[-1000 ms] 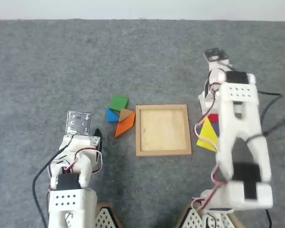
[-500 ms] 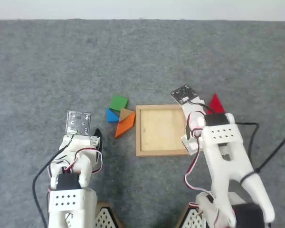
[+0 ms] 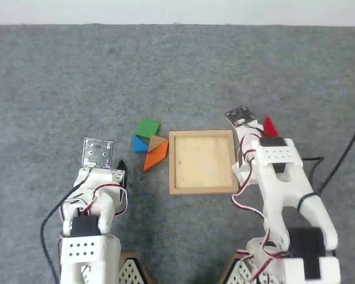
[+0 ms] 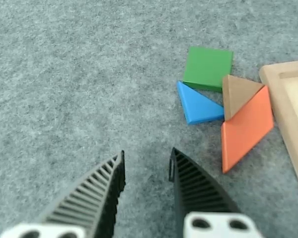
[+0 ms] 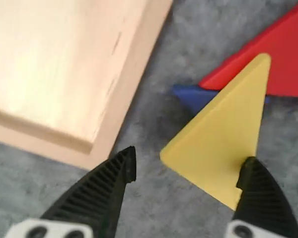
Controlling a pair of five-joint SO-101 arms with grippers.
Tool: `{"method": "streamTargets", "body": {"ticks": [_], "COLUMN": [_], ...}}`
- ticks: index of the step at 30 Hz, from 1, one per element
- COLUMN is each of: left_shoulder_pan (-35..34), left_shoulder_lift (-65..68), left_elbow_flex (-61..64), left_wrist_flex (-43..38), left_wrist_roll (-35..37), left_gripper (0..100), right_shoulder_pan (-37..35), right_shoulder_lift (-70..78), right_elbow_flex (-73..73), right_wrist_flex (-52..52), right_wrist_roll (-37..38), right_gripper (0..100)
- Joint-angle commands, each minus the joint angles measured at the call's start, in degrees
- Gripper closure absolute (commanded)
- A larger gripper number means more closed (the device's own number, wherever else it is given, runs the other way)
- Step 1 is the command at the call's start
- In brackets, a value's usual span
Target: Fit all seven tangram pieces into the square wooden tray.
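Right end effector [image 5: 188,157] wide open over yellow triangle [image 5: 221,141], just beside square wooden tray [image 5: 131,84], left end effector [image 4: 147,152] narrowly open, near blue triangle [image 4: 197,105].

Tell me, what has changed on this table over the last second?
The right arm drew back from its far stretch toward the wooden tray, then edged slightly outward. The right tool now hangs open over the yellow triangle by the tray's corner, holding nothing. The left tool, the tray, the green square, blue triangle, brown triangle and orange piece stayed put.
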Motion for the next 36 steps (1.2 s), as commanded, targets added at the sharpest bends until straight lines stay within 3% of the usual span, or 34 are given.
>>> {"method": "streamTargets", "body": {"ticks": [1, 10, 20, 29, 36], "left_shoulder_pan": [-0.09, -0.09, -0.09, -0.09, -0.09], "left_shoulder_lift": [-1.14, -1.14, -1.14, -1.14, -1.14], "left_elbow_flex": [-0.31, -0.31, -0.31, -0.31, -0.31], "left_wrist_flex": [0.35, 0.35, 0.35, 0.35, 0.35], "left_wrist_roll": [-0.35, -0.35, -0.35, -0.35, -0.35], "left_gripper": [85, 85, 85, 85, 85], "right_shoulder_pan": [0.48, 1.54, 6.46, 8.92, 9.71], "right_shoulder_lift": [2.86, 10.68, 5.41, 9.89, 11.21], "right_elbow_flex": [-1.93, -8.88, -13.54, -13.36, -13.63], "right_wrist_flex": [-1.45, -1.1, 4.0, 4.0, 3.65], "right_wrist_roll": [-0.7, 0.44, 1.23, 1.23, 1.14], "right_gripper": [68.3, 68.4, 68.6, 93.9, 94.3]}}
